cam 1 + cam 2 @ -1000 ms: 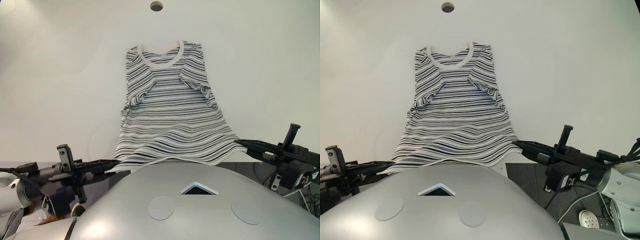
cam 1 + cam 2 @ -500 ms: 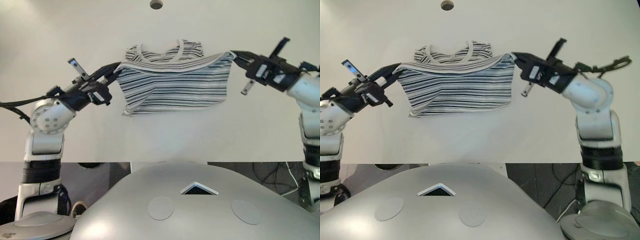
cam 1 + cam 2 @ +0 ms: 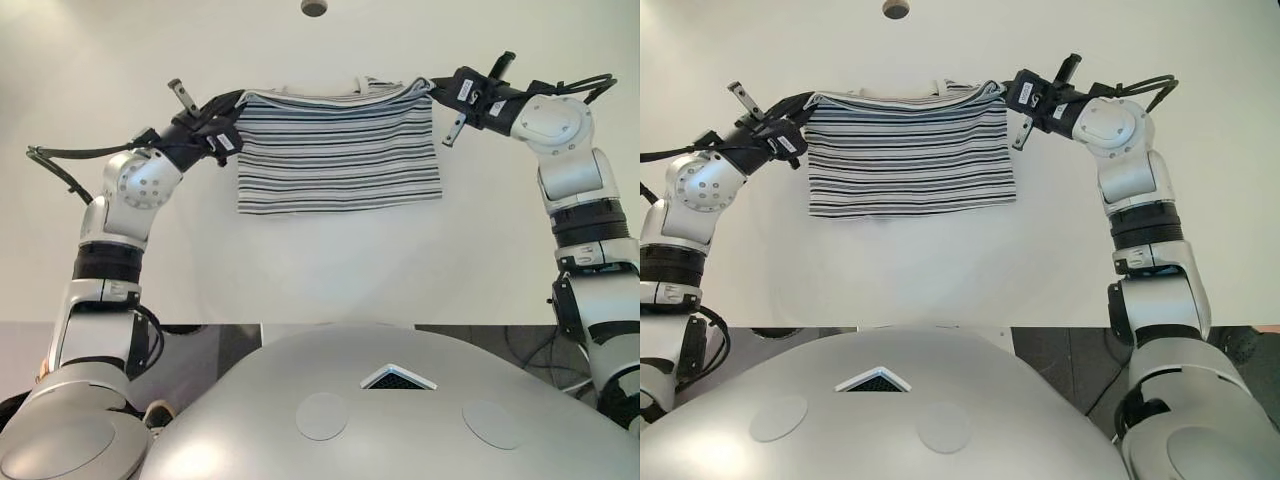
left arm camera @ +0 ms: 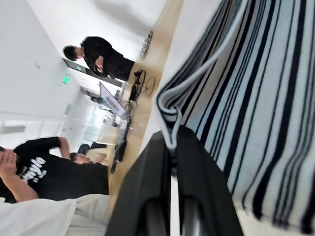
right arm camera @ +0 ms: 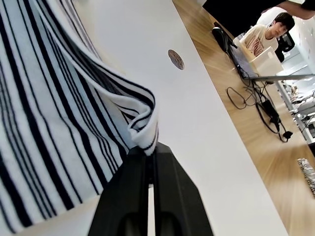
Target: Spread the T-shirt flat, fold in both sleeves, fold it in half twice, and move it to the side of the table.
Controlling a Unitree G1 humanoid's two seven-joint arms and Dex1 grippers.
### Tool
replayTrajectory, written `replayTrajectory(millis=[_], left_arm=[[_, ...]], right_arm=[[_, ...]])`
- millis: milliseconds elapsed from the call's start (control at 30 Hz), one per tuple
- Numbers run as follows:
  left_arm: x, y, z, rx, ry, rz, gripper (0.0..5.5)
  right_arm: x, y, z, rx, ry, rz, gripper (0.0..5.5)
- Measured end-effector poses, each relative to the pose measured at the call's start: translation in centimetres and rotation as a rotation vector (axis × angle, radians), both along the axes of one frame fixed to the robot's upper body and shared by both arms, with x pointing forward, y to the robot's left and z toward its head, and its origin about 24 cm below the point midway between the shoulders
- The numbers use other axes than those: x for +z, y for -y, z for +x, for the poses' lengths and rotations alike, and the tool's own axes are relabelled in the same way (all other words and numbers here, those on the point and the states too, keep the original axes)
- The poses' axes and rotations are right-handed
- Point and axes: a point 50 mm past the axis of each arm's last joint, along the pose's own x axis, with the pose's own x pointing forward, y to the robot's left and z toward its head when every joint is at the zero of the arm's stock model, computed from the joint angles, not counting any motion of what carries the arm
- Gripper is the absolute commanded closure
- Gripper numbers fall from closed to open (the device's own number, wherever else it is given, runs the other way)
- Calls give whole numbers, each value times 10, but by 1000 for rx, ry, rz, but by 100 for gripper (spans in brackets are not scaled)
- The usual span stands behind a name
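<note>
The striped T-shirt (image 3: 338, 150) lies folded in half on the white table (image 3: 320, 270), its hem brought up over the collar at the far side. My left gripper (image 3: 238, 97) is shut on the hem's left corner, and my right gripper (image 3: 432, 84) is shut on the right corner. In the left wrist view the black fingers (image 4: 152, 196) pinch the striped hem (image 4: 170, 110). The right wrist view has the fingers (image 5: 170, 196) clamped on the hem's edge (image 5: 142, 132). Both corners sit low over the collar (image 3: 345, 92).
A round grommet (image 3: 313, 8) is set in the table just beyond the shirt, also the grommet (image 5: 175, 59) in the right wrist view. Bare tabletop spreads to both sides and in front of the shirt.
Both grippers carried the hem from the table's near edge up and away over the shirt, folding it in half. In the last half second they came down and inward by the collar.
</note>
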Motion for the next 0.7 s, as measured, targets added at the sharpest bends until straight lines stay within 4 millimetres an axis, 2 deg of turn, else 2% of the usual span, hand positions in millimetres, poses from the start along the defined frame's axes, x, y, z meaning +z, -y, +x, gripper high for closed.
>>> replayTrajectory(millis=[33,100,200,367,500,567,633,700], left_arm=[[-3,-1,6,16,1,21,490],[-12,-1,14,34,-18,41,459],[-31,1,14,51,-53,58,413],[-38,-1,19,108,-39,33,329],[-43,-6,20,173,-21,8,262],[-42,-7,22,211,10,-11,221],[-38,-6,25,263,69,-56,217],[-27,-2,30,293,146,-119,217]], right_arm=[[0,-2,6,-10,0,8,518],[-3,-3,13,-25,-10,6,488],[-22,-5,15,-57,-79,7,439],[-42,-10,16,-135,-111,57,347],[-43,-3,24,-280,-73,132,328],[-38,1,29,-368,-39,216,328],[-19,10,39,-486,52,359,328],[-4,11,44,-495,124,434,328]])
